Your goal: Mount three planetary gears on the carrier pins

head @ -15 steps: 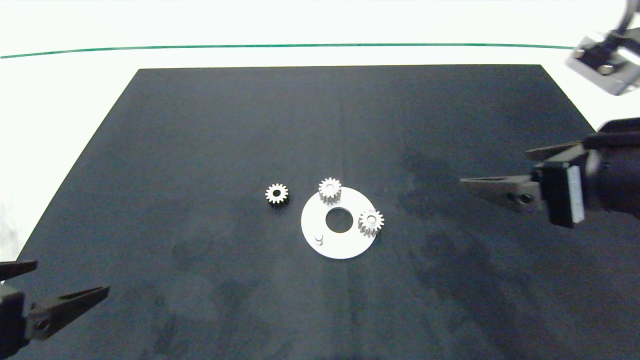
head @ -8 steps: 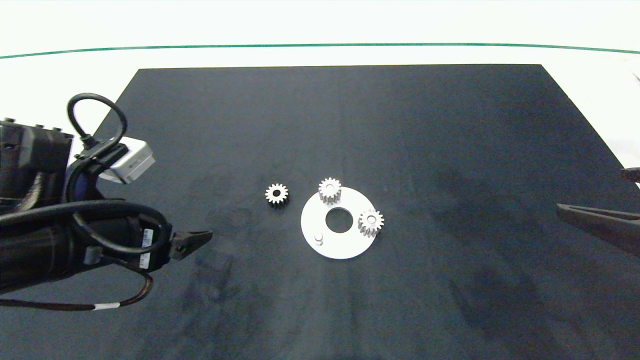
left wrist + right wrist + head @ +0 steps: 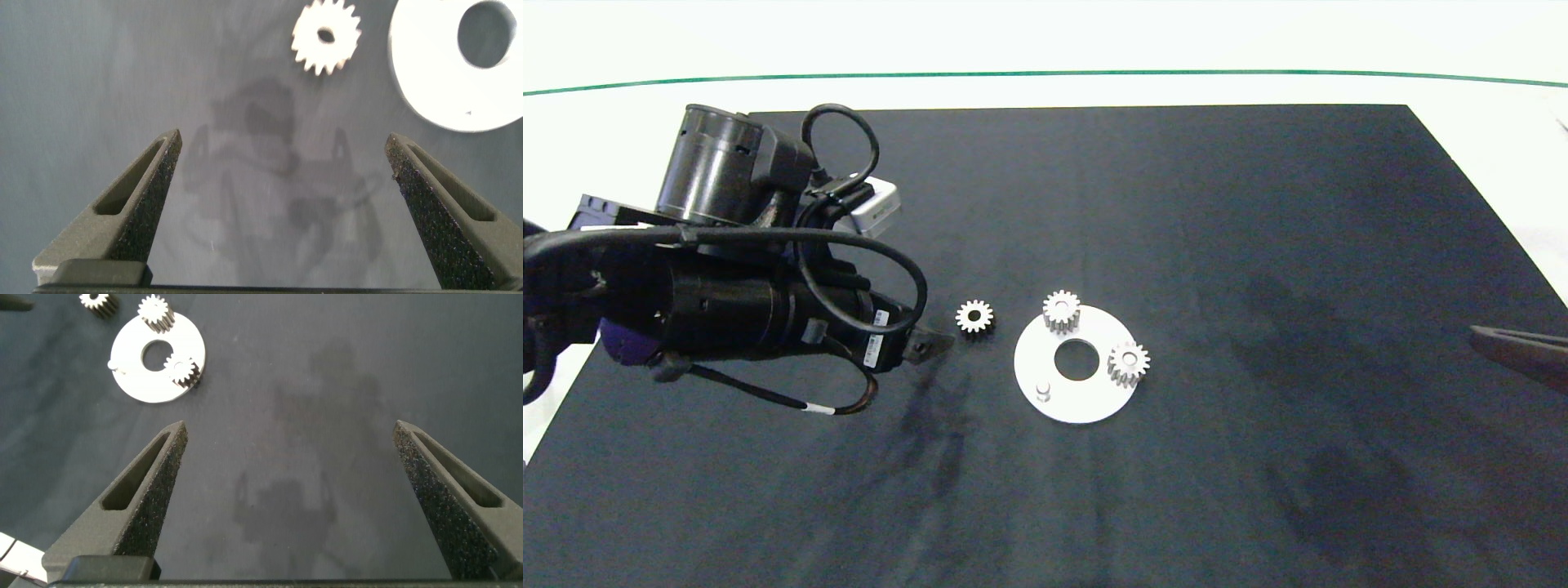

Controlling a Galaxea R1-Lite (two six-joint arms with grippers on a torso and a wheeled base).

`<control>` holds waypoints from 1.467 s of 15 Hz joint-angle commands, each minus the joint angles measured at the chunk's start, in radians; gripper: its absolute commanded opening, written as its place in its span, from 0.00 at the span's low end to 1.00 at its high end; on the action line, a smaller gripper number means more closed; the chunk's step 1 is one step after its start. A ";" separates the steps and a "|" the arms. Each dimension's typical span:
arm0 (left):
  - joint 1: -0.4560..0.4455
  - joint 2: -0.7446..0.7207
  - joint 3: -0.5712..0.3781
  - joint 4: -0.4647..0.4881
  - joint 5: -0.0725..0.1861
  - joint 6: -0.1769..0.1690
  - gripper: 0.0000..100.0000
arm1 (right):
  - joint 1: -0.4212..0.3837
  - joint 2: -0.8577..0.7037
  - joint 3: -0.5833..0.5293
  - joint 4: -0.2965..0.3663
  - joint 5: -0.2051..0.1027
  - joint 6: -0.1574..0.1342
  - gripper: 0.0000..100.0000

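loose gear [image 3: 974, 316] lying on the black mat [image 3: 1258, 245], two gears sitting on the disc's pins.
left claw [image 3: 286, 192] hovering just beside the loose gear, fingers standing wide apart; white disc [image 3: 1045, 359] carrying seated gears [image 3: 1061, 309] and [image 3: 1128, 362], one pin [image 3: 1043, 389] standing bare; right claw [image 3: 290, 482] waiting at the bench's right edge, fingers spread wide.

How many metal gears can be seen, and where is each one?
3. Two gears sit on pins of the white disc: one at its far edge, one at its right edge. The third gear lies loose on the black mat, left of the disc.
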 commanded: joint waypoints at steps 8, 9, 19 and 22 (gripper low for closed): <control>-0.039 0.203 -0.168 0.017 0.003 0.049 1.00 | 0.001 -0.018 -0.005 -0.008 0.000 -0.005 1.00; -0.042 0.218 -0.186 0.017 0.003 0.049 1.00 | 0.001 -0.017 -0.005 -0.008 0.000 -0.005 1.00; -0.049 0.284 -0.248 0.015 0.041 0.078 0.99 | 0.002 -0.009 -0.005 -0.010 0.001 -0.005 1.00; -0.054 0.281 -0.242 0.032 0.042 0.066 0.93 | 0.002 -0.010 -0.005 -0.011 0.003 -0.006 1.00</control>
